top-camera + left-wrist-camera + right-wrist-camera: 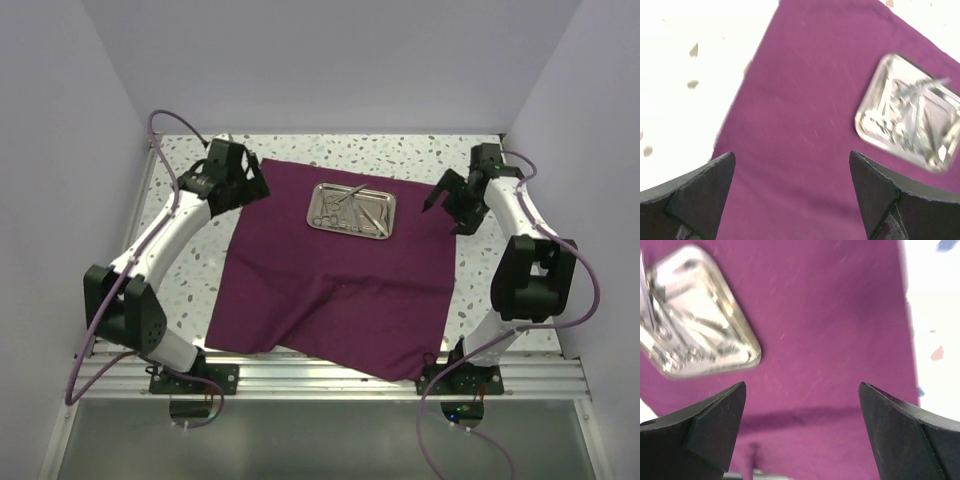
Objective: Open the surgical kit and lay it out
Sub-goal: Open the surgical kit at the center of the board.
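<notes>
The surgical kit is unwrapped but not laid out. Its steel tray (313, 208) sits on the maroon cloth (330, 300), towards the far edge of the table (420, 150) and about midway between its left and right sides. The thin silver instruments (352, 210) lie heaped together inside the tray. The wrist views are too blurred to tell scissors from tweezers or forceps. One slim piece seems to rest across the tray's far rim.

The cloth is spread open over most of the table. Its far half lies fairly flat. The near half is rumpled, and the near right corner reaches out over the metal rail at the table's near edge.

The left gripper (792, 155) is above the cloth's far left corner with its jaws wide apart and nothing between them. The right gripper (802, 385) is near the cloth's far right edge, also spread and empty, with the tray off to its left.

The main risk looks like the heap itself. The instruments are thin, shiny and overlapping, so a pinch could slide off one, or lift two at once and drop one. A fingertip catching the rim could tip or push the light tray. Any pull on the cloth would carry the tray along. The rumpled near half could also leave placed pieces lying crooked.
</notes>
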### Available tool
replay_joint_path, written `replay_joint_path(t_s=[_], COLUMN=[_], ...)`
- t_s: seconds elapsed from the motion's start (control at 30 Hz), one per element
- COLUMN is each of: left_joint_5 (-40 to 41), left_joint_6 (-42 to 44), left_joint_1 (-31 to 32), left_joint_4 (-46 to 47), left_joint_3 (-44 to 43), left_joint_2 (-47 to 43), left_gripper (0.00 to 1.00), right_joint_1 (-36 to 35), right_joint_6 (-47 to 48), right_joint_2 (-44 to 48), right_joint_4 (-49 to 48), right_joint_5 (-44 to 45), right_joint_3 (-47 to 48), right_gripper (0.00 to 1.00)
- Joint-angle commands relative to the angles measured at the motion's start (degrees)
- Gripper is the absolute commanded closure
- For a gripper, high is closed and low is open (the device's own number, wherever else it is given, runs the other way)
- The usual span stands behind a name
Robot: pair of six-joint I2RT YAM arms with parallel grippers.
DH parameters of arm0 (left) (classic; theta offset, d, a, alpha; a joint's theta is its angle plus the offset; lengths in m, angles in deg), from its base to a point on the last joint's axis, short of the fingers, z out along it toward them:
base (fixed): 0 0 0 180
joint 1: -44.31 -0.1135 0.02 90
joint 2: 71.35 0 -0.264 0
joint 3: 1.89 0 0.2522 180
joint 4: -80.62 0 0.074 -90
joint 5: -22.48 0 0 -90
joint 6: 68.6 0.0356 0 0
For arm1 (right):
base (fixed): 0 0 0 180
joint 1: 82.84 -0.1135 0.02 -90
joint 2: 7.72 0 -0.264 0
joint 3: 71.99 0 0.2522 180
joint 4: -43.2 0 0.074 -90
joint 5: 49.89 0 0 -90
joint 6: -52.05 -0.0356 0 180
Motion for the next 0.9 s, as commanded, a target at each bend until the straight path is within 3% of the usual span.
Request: replay_joint_path(t_s=[0.0,0.3,0.63,0.87], left_joint_5=[-7.0,-16.41,-21.35,-23.36], left_joint_6=[10.61,15.44,16.06,16.94], left_joint_1=[-5.77,-12.28,-15.36,-16.24], left_joint_4=[11.02,25.79,28.2,25.91], left_joint_3=[-3.58,-3.49,-14.64,-24.31], left_joint_2=[4.92,16.96,36.13,46.5], left_gripper=[0.0,0.0,0.01,0.01], right_joint_1=[4.24,10.41,10.49,9.97], right_joint_6=[-1.04,1.5,2.21,-0.51], right_joint_2=[2.01,-2.8,-14.22,-20.39], right_joint_4=[-6.07,-9.86,-15.31,-19.88], right_joint_5=[2.67,7.23,3.73,-0.22], right_joint_3=[-2.15,-5.24,3.28,6.63], right_gripper=[0.02,0.02,0.06,0.16])
